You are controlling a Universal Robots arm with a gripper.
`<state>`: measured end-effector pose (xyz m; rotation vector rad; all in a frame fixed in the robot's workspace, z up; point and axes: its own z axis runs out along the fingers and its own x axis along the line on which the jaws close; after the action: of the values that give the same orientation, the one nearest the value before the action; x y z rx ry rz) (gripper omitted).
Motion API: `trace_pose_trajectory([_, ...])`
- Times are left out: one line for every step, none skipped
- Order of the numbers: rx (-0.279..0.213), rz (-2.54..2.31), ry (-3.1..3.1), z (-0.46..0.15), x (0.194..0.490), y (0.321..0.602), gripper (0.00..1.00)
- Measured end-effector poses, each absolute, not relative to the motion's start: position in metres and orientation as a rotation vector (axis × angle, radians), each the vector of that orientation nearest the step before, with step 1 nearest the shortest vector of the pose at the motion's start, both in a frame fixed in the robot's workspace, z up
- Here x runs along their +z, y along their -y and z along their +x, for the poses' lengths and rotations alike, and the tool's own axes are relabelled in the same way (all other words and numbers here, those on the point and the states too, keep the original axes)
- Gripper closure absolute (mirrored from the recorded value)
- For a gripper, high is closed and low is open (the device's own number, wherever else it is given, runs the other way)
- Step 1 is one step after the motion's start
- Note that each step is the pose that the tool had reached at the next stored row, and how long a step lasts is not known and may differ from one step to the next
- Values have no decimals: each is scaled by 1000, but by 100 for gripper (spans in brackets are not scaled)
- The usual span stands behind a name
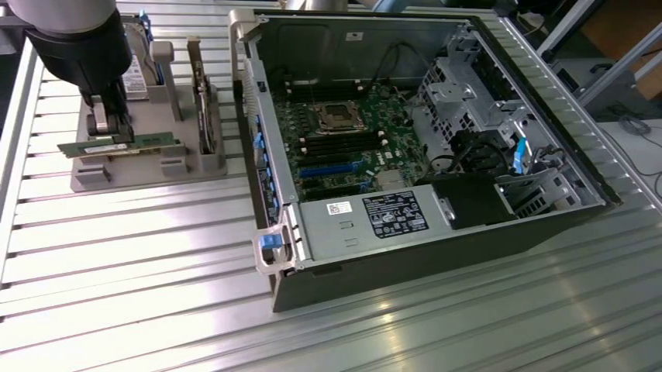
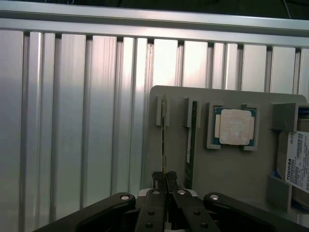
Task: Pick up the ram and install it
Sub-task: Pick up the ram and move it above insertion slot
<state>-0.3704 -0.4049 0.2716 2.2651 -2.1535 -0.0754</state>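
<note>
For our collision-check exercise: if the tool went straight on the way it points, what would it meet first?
The tool is shut on the ram; going on, it would likely press that stick into the grey holder tray beneath. Any gap is unclear.

Hidden: ram (image 2: 164, 135) end, inside gripper (image 2: 165, 178). Cut off by picture edge: drive (image 2: 299, 162); its small print likely illegible.
</note>
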Motion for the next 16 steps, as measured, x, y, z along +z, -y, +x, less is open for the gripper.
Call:
trace_pose_trajectory([-75,2265,2154,-370,272,405,88])
trace_pose_trajectory([-75,2265,2154,-370,273,405,88])
trace_pose_trajectory([-75,2265,2154,-370,273,405,88])
trace_pose_trajectory([-75,2265,2154,-370,274,405,88])
trace_pose_trajectory([-75,2265,2154,-370,274,405,88])
trace_pose_trajectory([-75,2265,2154,-370,275,405,88])
trace_pose_trajectory([-75,2265,2154,-370,275,405,88])
trace_pose_trajectory([-75,2265,2154,-370,276,405,88])
trace_pose_trajectory([-75,2265,2154,-370,276,405,88])
trace_pose_trajectory([-75,2265,2154,-370,276,405,88])
trace_pose_trajectory([-75,2265,2154,-370,277,405,88])
trace_pose_trajectory([-75,2265,2154,-370,277,405,88])
trace_pose_trajectory([-75,2265,2154,-370,278,405,88])
trace_pose_trajectory([-76,2265,2153,-370,279,405,88])
trace_pose_trajectory([-75,2265,2154,-370,280,405,88])
trace_pose_trajectory([-75,2265,2154,-370,280,405,88])
